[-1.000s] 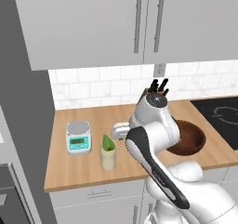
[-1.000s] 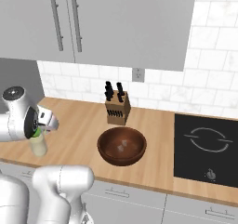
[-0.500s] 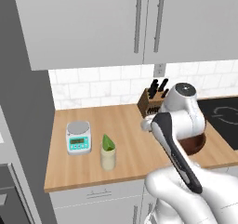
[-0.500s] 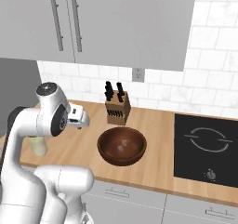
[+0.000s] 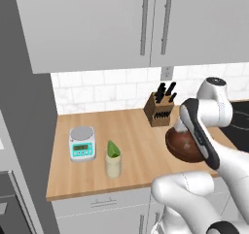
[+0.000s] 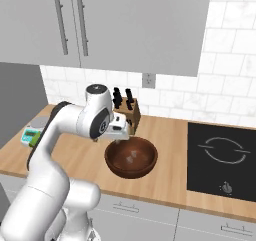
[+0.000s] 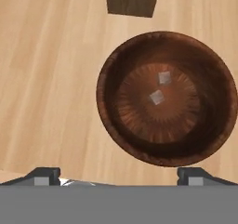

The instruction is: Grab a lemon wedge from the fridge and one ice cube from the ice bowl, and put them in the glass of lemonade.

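A small cream-yellow glass [image 5: 113, 165] is stood upright on the wooden table [image 5: 136, 131], toward its near left. A pointed yellowish-green lemon wedge [image 5: 113, 149] is set in the glass's mouth, its tip raised above the rim. A wide, shallow, dark brown wooden bowl [image 7: 165, 97] is placed well apart to the right. Two pale ice cubes [image 7: 157, 97] are seen near the middle of its floor, close together.
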Robot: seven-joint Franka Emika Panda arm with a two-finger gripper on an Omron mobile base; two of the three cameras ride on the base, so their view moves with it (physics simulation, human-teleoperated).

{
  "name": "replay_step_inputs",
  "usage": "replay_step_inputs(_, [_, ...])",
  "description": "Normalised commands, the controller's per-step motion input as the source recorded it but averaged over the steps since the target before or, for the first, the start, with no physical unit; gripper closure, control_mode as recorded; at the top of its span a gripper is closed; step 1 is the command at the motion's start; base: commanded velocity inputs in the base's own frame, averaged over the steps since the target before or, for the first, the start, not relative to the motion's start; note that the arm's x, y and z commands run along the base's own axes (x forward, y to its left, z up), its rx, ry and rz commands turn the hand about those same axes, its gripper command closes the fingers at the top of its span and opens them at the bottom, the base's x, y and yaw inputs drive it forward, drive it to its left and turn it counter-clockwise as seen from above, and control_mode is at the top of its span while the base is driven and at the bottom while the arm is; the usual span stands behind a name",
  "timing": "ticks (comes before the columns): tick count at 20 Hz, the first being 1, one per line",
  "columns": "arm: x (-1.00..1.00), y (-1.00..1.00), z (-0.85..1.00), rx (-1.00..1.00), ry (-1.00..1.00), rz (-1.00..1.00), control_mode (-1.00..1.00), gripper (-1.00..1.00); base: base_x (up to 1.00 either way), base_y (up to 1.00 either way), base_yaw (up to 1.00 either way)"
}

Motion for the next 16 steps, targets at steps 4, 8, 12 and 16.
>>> replay_step_inputs(4, [0.04, -0.73, -0.49, 0.03, 0.06, -0.04, -1.0, -1.0, 0.0, 0.0, 0.0])
replay_step_inputs(8, [0.08, -0.55, -0.17, 0.0, 0.04, 0.0, -1.0, -1.0, 0.0, 0.0, 0.0])
replay_step_inputs(12, [0.14, -0.17, -0.09, -0.01, 0.05, -0.03, -1.0, -1.0, 0.0, 0.0, 0.0])
replay_step_inputs(16, [0.28, 0.06, -0.07, -0.05, 0.15, -0.07, -1.0, -1.0, 0.0, 0.0, 0.0])
